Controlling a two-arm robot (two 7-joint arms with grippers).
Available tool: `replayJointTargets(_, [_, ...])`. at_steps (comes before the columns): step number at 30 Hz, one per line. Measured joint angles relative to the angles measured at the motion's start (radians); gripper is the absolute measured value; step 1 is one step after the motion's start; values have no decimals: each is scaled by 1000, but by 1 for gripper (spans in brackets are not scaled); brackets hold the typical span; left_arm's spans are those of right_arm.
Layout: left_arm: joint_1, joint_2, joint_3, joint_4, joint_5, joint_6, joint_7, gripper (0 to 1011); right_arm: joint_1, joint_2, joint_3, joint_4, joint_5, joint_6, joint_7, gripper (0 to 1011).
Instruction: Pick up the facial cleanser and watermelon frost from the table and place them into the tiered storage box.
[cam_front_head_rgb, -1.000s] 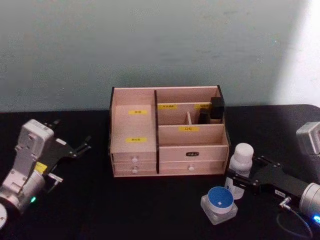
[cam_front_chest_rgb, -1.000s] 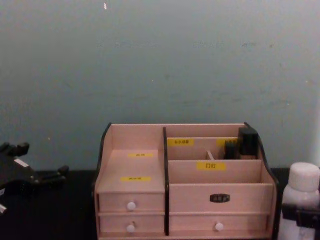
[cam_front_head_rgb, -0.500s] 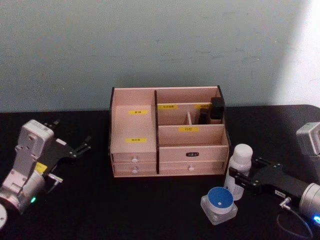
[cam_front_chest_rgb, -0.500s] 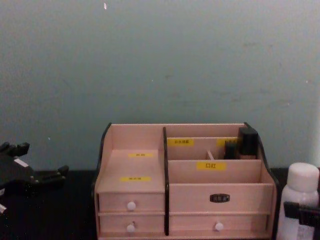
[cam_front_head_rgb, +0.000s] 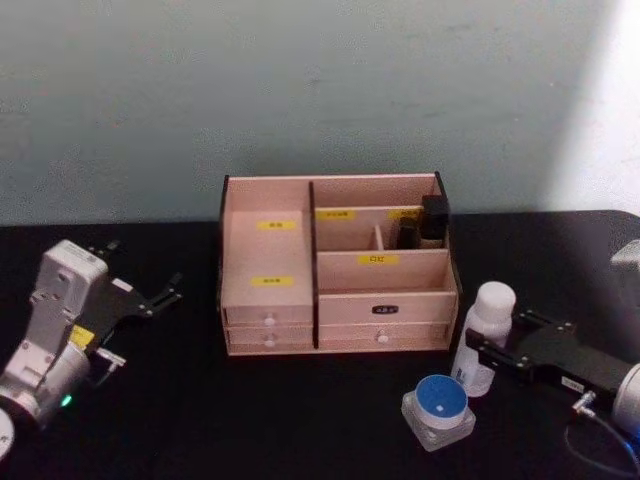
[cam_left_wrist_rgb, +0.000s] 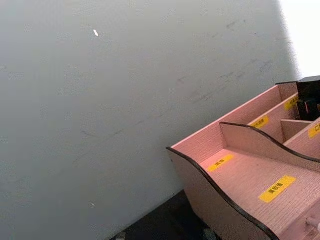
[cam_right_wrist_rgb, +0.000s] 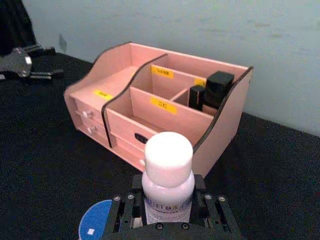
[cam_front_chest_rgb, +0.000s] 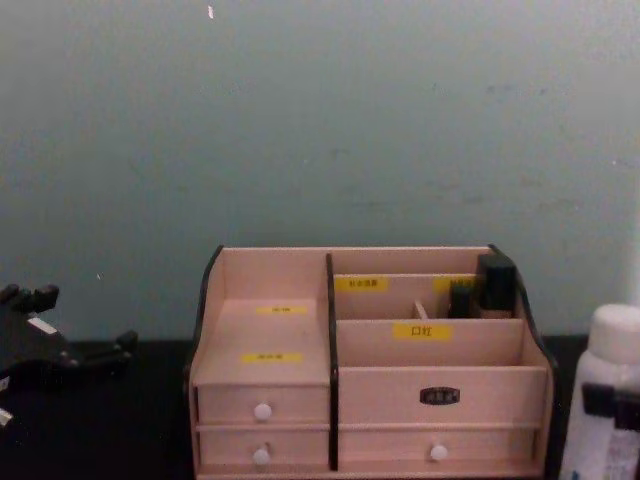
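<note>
The facial cleanser (cam_front_head_rgb: 489, 329), a slim white bottle with a rounded cap, stands just right of the tiered storage box (cam_front_head_rgb: 335, 262). My right gripper (cam_front_head_rgb: 474, 351) is shut on the bottle's upper body. The right wrist view shows the facial cleanser (cam_right_wrist_rgb: 168, 178) between the two fingers (cam_right_wrist_rgb: 131, 202), and it appears at the chest view's right edge (cam_front_chest_rgb: 611, 382). The watermelon frost (cam_front_head_rgb: 438, 410), a frosted jar with a blue lid, sits on the table in front of the bottle, and its lid (cam_right_wrist_rgb: 97, 226) is also visible beside the gripper. My left gripper (cam_front_head_rgb: 147, 270) rests open at the far left.
The table (cam_front_head_rgb: 280, 410) is black. Dark small items (cam_front_head_rgb: 428, 220) stand in the box's back right compartment. The tiered storage box (cam_front_chest_rgb: 370, 365) has drawers with white knobs along its front. A grey-green wall rises close behind it. My left gripper (cam_front_chest_rgb: 78, 325) is well left of the box.
My right gripper has risen slightly with the facial cleanser in it. The jar and the left arm have not moved.
</note>
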Motion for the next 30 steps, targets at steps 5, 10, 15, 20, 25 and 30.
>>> replayJointTargets(5, [0, 0, 0, 0, 0, 0, 0, 1001, -15, 25, 20, -41, 23, 4, 8, 599])
replayJointTargets(10, [0, 0, 0, 0, 0, 0, 0, 1001, -25, 54, 43, -92, 50, 7, 14, 599])
replayJointTargets(15, [0, 0, 0, 0, 0, 0, 0, 1001, -15, 66, 50, -118, 72, 13, 16, 599])
replayJointTargets(20, [0, 0, 0, 0, 0, 0, 0, 1001, 28, 62, 38, -119, 88, 30, 13, 599])
replayJointTargets(25, [0, 0, 0, 0, 0, 0, 0, 1002, 93, 40, 5, -89, 95, 49, 6, 599])
replayJointTargets(30, [0, 0, 0, 0, 0, 0, 0, 1001, 169, 10, -36, -45, 97, 65, 5, 599])
